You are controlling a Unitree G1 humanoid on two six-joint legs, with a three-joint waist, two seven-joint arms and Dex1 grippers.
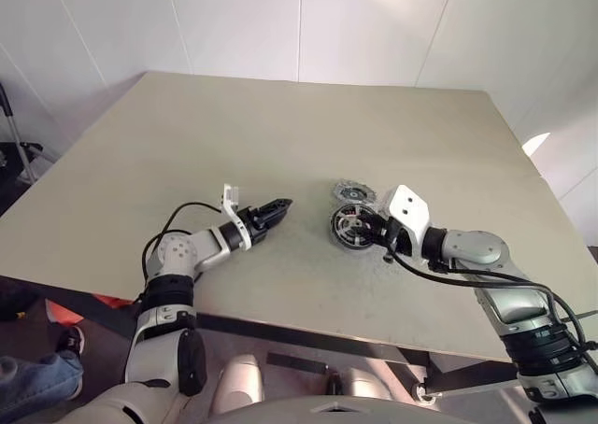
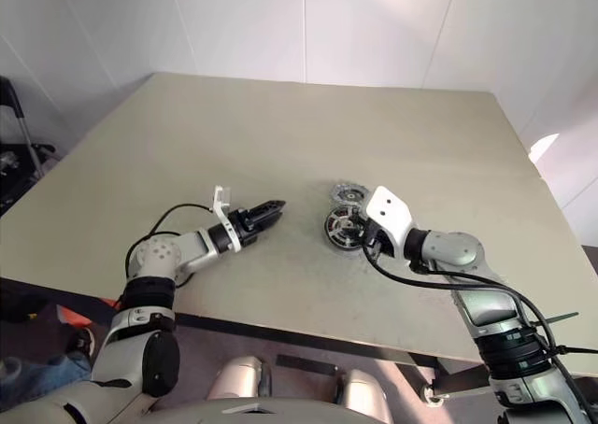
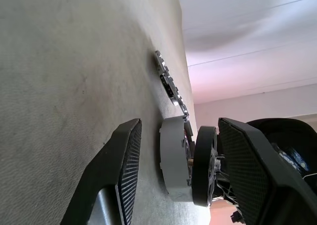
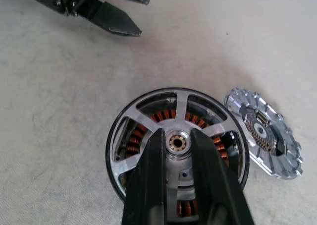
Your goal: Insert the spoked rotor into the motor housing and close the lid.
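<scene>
Our arms are silver-grey with black joints, and a loose black cable loops beside each forearm. Each wrist carries a white bracket behind ribbed black fingers.

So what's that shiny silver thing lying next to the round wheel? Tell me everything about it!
That is the lid, a round, flat cap of bright silvery metal. Its rim is notched like little teeth, its face has cut-out slots, and there is a small dark part at its middle. It lies tilted on the grey table, close beside the motor housing with its copper windings, on the side away from the robot. Nothing holds it; whether the two touch, I cannot tell.
</scene>
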